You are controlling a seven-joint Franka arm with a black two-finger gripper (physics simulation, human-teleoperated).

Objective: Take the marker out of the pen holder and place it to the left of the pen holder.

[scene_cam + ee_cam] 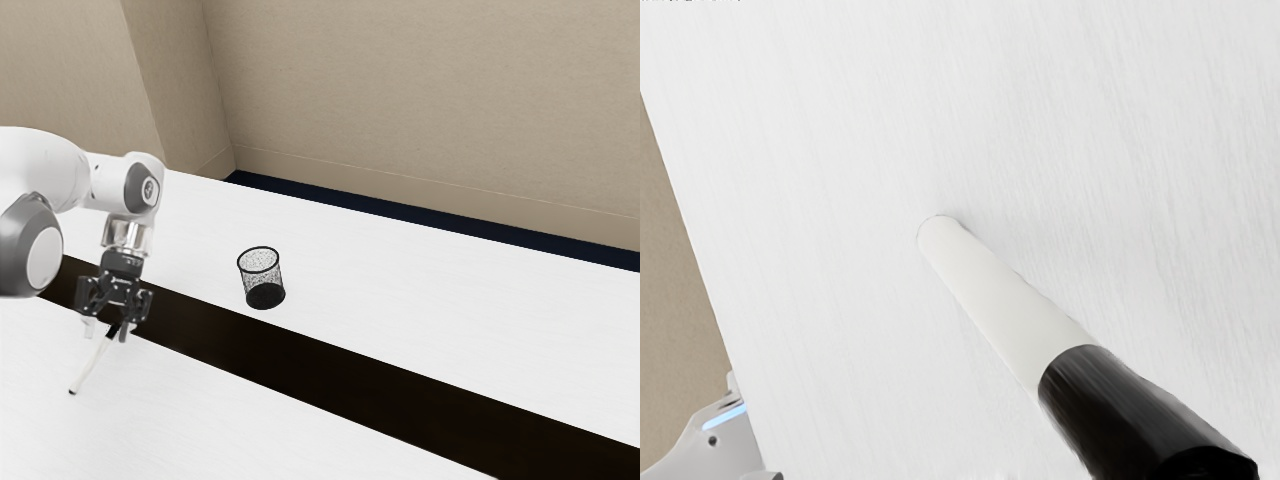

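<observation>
Marker well apart from pen holder

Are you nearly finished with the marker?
Nearly, I think! Done: the marker is out of the pen holder, over on the exterior view's left. In hand: it slants down from my pincer; I can't tell if it's gripped. Left: it isn't lying flat, and my pincer must move away.

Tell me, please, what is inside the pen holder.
The pen holder shows a dark bottom through its mesh; the marker is outside it. Anything small lying flat there would be hidden by dark mesh.
</observation>
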